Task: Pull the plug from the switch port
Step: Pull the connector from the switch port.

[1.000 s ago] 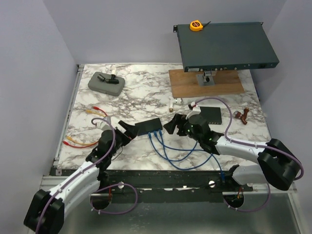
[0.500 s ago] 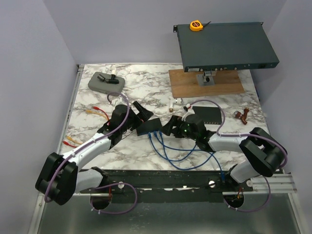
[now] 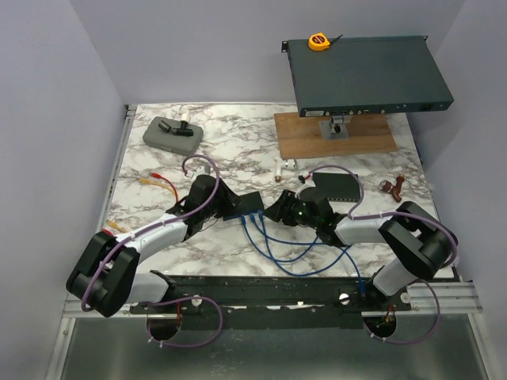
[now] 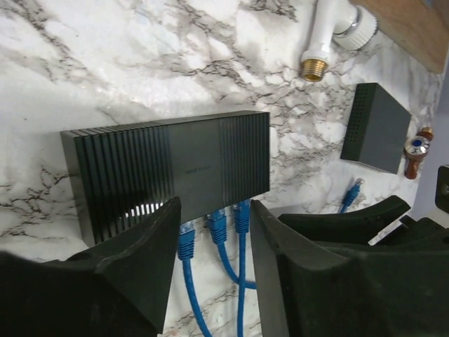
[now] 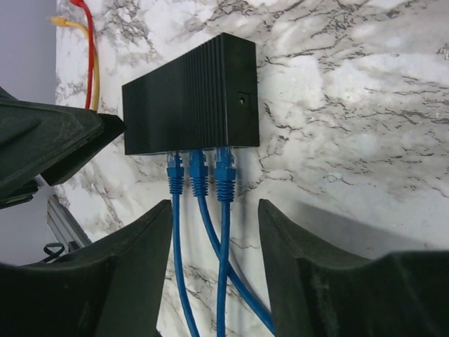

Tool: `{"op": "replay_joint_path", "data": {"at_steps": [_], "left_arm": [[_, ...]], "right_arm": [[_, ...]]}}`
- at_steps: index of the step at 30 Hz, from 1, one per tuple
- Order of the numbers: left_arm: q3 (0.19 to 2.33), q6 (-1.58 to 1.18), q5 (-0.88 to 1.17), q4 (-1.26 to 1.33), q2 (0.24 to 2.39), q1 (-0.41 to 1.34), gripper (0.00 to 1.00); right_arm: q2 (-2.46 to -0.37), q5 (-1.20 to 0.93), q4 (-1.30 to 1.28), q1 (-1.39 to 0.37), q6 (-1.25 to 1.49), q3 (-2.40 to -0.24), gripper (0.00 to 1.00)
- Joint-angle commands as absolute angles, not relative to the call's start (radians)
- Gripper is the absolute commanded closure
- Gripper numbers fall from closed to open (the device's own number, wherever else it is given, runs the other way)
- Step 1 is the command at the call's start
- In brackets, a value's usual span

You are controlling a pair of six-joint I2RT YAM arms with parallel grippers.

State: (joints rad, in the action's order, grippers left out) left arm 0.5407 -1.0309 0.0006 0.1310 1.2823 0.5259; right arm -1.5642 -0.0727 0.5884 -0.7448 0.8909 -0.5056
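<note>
The left gripper is partly open and holds nothing. Its two fingers straddle the three blue plugs at the near face of the black switch, one just beside the leftmost plug and the other just beside the rightmost. Whether they touch the plugs cannot be told. The right gripper is also half spread and empty, its fingers on either side of the blue cables just short of the switch. All three plugs sit in their ports. The switch lies flat on the marble surface. To the left of the switch lie a red cable and a yellow cable. Beyond it to the right is a second small black box.
</note>
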Motion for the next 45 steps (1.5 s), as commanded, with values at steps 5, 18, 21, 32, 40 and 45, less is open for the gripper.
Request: {"op": "replay_joint_path", "data": {"at_steps": [5, 18, 21, 32, 40, 45], "left_arm": [[0.505, -1.028, -0.05, 0.167, 1.319, 0.532, 0.63], [0.475, -1.034, -0.048, 0.192, 1.354, 0.532, 0.65], [0.47, -1.035, -0.043, 0.201, 1.36, 0.532, 0.66], [0.456, -1.036, -0.027, 0.229, 1.382, 0.532, 0.66], [0.446, -1.035, -0.02, 0.242, 1.392, 0.532, 0.67], [0.438, -1.036, -0.013, 0.253, 1.4, 0.532, 0.67]], "right_arm": [[-1.66, -0.068, 0.636, -0.738, 0.941, -0.541, 0.55], [-1.771, -0.12, 0.679, -0.721, 0.976, -0.588, 0.64], [-1.784, -0.129, 0.687, -0.718, 0.982, -0.592, 0.64], [-1.831, -0.146, 0.687, -0.715, 0.987, -0.623, 0.67], [-1.849, -0.16, 0.699, -0.7, 1.002, -0.623, 0.73], [-1.856, -0.175, 0.727, -0.686, 1.003, -0.61, 0.79]]}}
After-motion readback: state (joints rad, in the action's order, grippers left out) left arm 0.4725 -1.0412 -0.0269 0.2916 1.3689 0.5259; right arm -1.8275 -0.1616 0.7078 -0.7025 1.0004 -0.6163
